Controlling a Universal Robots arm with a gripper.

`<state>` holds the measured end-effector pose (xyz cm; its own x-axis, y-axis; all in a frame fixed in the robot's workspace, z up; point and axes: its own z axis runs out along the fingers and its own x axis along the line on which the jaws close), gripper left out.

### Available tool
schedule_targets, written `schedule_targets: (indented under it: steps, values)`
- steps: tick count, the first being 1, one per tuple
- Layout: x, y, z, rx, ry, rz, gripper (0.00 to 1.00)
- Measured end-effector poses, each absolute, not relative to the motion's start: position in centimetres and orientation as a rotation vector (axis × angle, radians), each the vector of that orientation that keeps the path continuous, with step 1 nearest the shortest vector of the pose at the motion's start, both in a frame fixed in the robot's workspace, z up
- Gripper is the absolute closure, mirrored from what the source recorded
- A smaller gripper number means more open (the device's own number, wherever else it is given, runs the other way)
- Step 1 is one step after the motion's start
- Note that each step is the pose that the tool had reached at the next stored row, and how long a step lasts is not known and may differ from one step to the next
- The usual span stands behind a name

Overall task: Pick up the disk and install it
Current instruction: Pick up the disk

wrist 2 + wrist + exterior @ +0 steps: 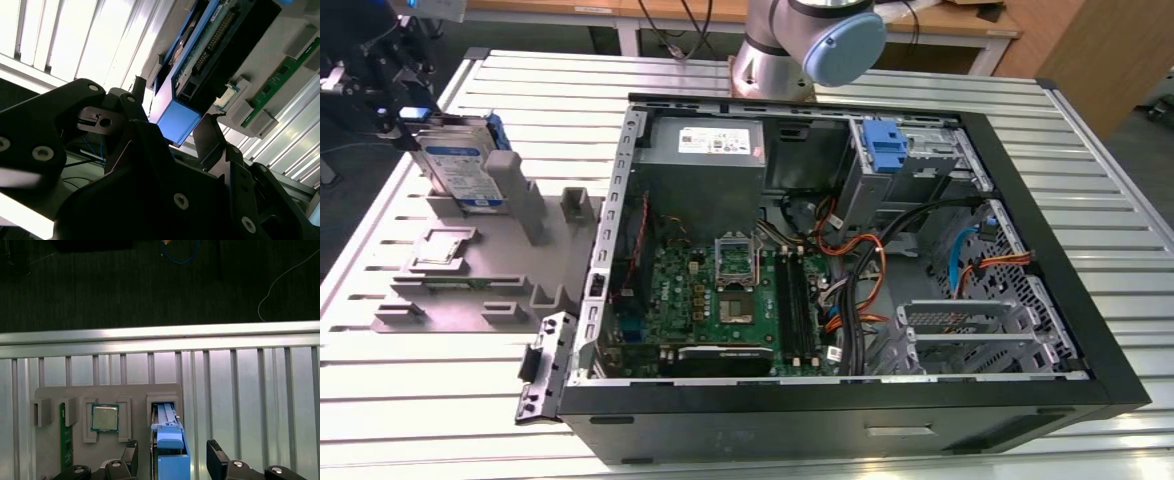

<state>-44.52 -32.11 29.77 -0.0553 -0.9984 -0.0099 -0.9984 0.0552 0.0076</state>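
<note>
The disk [460, 165] stands on edge in a slot of the grey fixture [467, 270], on the table at the exterior view's left; its white-and-blue label faces out. My gripper [403, 108] hangs just behind its upper end. In both wrist views the disk's blue rail [170, 450] [175, 120] lies between the black fingers [216, 454], with a gap on each side. The gripper [173, 452] [175, 115] is open and straddles the disk without touching it.
The open computer case [1067, 300] fills the middle of the table, with a blue bracket [887, 150] on its drive cage and a power supply [707, 140]. A processor chip [105, 417] and a green memory stick [63, 440] sit in the fixture. The table edge [160, 332] runs close by.
</note>
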Motion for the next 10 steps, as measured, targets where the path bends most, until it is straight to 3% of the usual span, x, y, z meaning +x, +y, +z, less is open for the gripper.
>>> schedule_targets:
  steps: [10]
  values:
    - [-44.52, -32.12, 29.49, -2.158, 2.28, 0.019, 0.35]
